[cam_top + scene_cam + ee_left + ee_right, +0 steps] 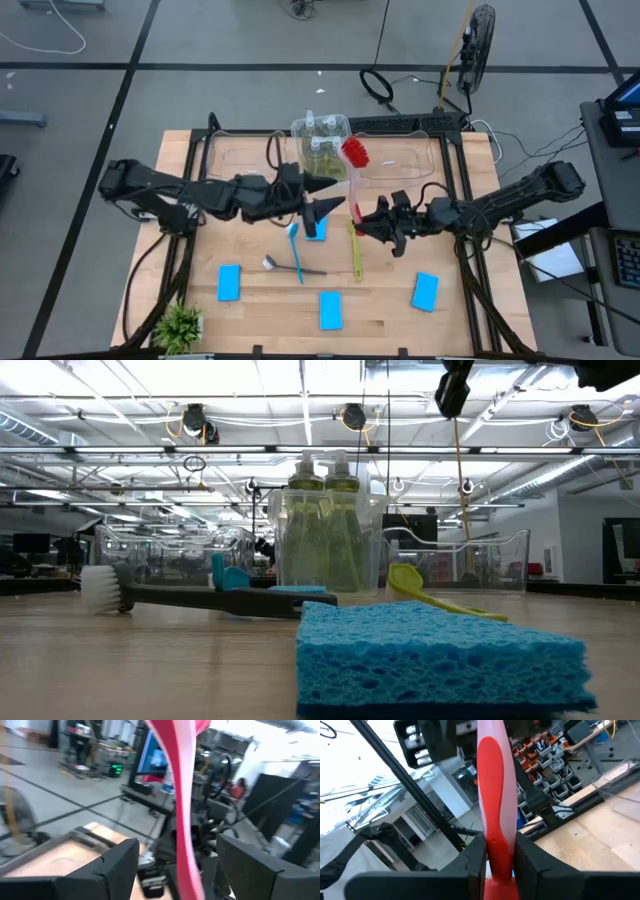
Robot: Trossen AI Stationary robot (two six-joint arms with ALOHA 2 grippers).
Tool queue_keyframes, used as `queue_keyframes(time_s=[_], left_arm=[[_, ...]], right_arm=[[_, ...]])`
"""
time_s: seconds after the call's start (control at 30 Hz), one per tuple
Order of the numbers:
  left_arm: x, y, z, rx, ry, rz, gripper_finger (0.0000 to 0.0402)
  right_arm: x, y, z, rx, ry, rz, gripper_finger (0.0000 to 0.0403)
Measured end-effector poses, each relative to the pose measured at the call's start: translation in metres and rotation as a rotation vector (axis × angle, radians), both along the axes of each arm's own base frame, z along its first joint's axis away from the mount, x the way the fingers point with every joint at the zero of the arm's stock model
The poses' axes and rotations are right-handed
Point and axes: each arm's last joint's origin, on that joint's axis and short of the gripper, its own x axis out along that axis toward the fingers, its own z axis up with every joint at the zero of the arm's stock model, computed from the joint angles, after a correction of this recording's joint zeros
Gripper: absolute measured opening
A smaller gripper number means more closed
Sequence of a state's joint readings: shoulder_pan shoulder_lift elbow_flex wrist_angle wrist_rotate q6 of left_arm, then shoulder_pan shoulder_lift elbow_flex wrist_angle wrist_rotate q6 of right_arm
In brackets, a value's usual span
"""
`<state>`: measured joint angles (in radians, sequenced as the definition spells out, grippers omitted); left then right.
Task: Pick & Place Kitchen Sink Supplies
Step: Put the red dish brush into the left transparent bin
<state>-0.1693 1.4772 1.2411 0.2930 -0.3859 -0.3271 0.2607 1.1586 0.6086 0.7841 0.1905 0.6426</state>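
My right gripper (366, 216) (499, 851) comes in from the table's right and is shut on a red brush (355, 170), whose red bristled head (355, 152) is raised beside a clear bin (305, 128) that holds bottles of yellow-green liquid (320, 147) (323, 535). My left gripper (338, 196) (176, 851) reaches in from the left, open. The red handle (181, 795) shows between its fingers with a gap on either side. On the table lie a blue brush (296, 250), a grey brush (290, 266) (200, 598), a yellow-green brush (355, 250) and several blue sponges (229, 282) (331, 310) (425, 292). My right gripper pinches the red brush's handle (496, 837) between its two fingers, toward the end away from the bristles. The fingers come about level from the table's right and lie across the handle. The brush stands up out of the hold, head uppermost, lifted clear of the table.
Two more clear bins (245, 155) (400, 160) stand along the far edge. A small green plant (180, 325) sits at the near left corner. One blue sponge (316, 230) lies under my left gripper, and another fills the low view's foreground (440, 655).
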Motion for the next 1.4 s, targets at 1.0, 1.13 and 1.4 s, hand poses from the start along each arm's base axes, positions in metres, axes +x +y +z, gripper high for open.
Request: queue_keyframes(time_s=[1.0, 1.13, 1.4], left_arm=[[0.015, 0.031, -0.004, -0.094, -0.082, -0.036, 0.0269], [0.015, 0.031, -0.004, -0.094, -0.089, -0.037, 0.0269], [0.026, 0.03, -0.012, -0.095, -0.126, -0.056, 0.0269]], right_arm=[[0.001, 0.0, -0.002, 0.009, 0.021, -0.019, 0.0053], [0.001, -0.001, -0.002, 0.016, 0.021, -0.02, 0.0053], [0.001, -0.001, -0.003, 0.025, 0.03, -0.041, 0.0053]])
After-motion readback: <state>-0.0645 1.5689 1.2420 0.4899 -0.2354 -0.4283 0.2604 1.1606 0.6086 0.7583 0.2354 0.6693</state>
